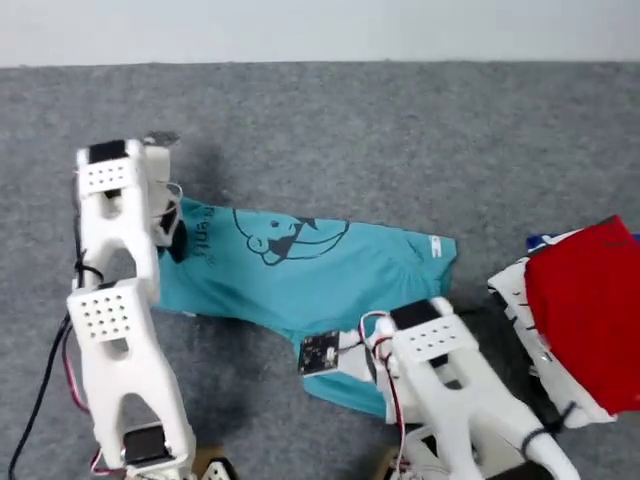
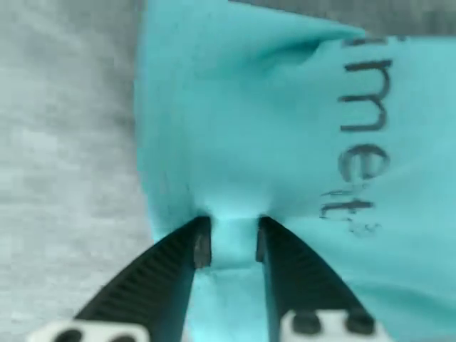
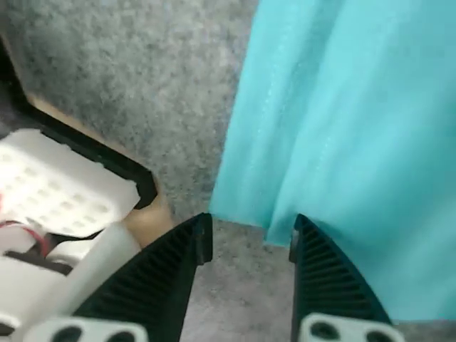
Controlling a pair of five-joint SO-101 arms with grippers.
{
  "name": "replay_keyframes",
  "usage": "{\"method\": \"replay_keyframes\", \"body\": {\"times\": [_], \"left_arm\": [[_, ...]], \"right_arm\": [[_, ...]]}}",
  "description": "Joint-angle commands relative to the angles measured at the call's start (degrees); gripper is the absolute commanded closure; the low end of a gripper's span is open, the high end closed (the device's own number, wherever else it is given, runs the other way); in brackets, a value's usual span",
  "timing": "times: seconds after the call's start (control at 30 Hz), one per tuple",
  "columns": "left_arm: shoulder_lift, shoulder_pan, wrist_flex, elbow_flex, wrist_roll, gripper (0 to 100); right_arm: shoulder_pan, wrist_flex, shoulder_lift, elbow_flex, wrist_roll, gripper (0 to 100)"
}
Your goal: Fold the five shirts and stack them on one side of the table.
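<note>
Nearest the arms' bases, the right gripper (image 1: 345, 365) sat low over the grey felt table (image 1: 400, 130) at the near hem of the teal shirt (image 1: 300, 270). In the right wrist view this gripper (image 3: 249, 239) had its black jaws spread apart, with bare felt between them. The shirt's hem (image 3: 356, 128) reached just to the tips, a small corner of cloth dipping into the gap, and nothing was clamped.

The teal shirt lay spread across the middle of the table, a dark printed drawing and some lettering facing up. Its width ran from one arm to the other, and one sleeve pointed toward the pile on the right.

A little farther back, at the shirt's left edge, the left gripper (image 1: 172, 235) stood over the cloth. Its own wrist view showed the gripper's two black fingers standing apart over the teal shirt (image 2: 249, 107), nothing pinched between them, with the lettering just beside it.

On the right side of the table, well apart from the teal shirt's body, folded garments were piled. A red shirt (image 1: 590, 310) lay on top of a white shirt (image 1: 520, 300) with dark markings, and a sliver of blue cloth (image 1: 540, 241) showed at the pile's far edge.

Beyond the felt ran a pale wall (image 1: 300, 30).
</note>
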Motion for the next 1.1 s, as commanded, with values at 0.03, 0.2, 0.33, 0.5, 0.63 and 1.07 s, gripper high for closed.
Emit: {"method": "replay_keyframes", "body": {"times": [0.03,0.2,0.33,0.5,0.63,1.07], "left_arm": [[-0.8,-1.3,1.2,-9.2,0.6,89],[-0.8,-1.5,1.2,-9.2,0.6,89],[-0.8,-1.3,1.2,-9.3,0.6,89],[-0.8,-1.6,1.2,-9.5,0.6,89],[-0.8,-1.5,1.2,-9.5,0.6,89],[-0.8,-1.7,1.2,-9.2,0.6,89]], "right_arm": [[-2.9,-1.8,-1.3,1.3,0.5,82.0],[-5.8,-3.8,-1.3,4.8,0.6,81.9],[-6.4,-12.6,-1.3,10.5,0.5,81.9],[-6.5,-14.9,-1.3,12.1,0.4,82.2],[-6.3,-15.7,-1.2,13.1,-0.6,83.3],[-5.3,-9.4,-1.8,-1.5,-9.1,98.8]]}}
